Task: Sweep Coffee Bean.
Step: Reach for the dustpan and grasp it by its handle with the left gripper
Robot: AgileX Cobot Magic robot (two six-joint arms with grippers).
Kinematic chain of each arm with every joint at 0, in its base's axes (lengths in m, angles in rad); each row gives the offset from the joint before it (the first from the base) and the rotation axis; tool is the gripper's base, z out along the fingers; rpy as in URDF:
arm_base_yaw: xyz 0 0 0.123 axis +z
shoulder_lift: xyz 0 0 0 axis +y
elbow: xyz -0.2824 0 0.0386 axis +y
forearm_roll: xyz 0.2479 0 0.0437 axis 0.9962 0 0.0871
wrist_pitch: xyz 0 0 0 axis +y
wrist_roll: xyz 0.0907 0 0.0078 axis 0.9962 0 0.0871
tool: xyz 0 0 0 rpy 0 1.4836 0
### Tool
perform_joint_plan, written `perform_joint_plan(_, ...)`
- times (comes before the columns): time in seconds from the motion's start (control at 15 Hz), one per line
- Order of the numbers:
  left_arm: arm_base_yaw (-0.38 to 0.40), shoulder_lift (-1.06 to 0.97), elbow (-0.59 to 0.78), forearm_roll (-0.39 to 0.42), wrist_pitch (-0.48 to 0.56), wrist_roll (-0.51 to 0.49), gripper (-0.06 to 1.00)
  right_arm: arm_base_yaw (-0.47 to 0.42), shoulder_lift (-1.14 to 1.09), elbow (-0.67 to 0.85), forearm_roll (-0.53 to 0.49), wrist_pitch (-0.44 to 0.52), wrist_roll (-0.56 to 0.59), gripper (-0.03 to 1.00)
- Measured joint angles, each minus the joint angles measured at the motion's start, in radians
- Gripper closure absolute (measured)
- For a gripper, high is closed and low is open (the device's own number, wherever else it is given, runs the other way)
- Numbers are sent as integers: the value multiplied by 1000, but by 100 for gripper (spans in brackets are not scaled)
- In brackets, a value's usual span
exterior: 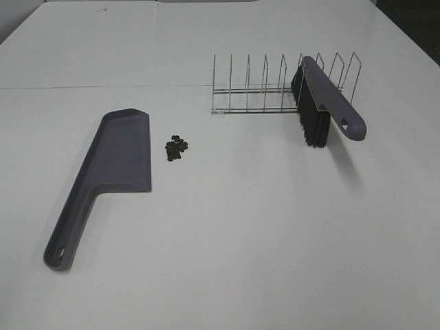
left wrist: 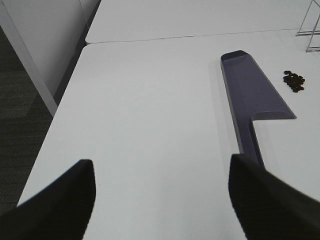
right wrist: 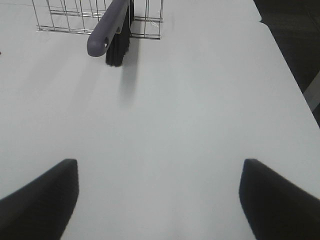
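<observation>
While the high view shows the beans (exterior: 176, 147) in a small heap on the counter (exterior: 240, 234), just beside the dustpan (exterior: 117, 161), and the brush (exterior: 323, 103) propped in the rack (exterior: 261, 86), only the wrist views show the left pincer (left wrist: 160, 160) and right pincer (right wrist: 160, 161), both spread wide and holding nothing.

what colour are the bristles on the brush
Black. The brush has a grey-purple handle with black bristles underneath, clearest in the exterior high view.
</observation>
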Motion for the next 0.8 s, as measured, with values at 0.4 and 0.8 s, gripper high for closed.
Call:
perform_joint_plan(0.4, 0, 0, 0, 0, 0, 0, 24, 0, 0, 0, 0, 0, 0, 20)
perform_joint_plan(0.8, 0, 0, 0, 0, 0, 0, 24, 0, 0, 0, 0, 0, 0, 20)
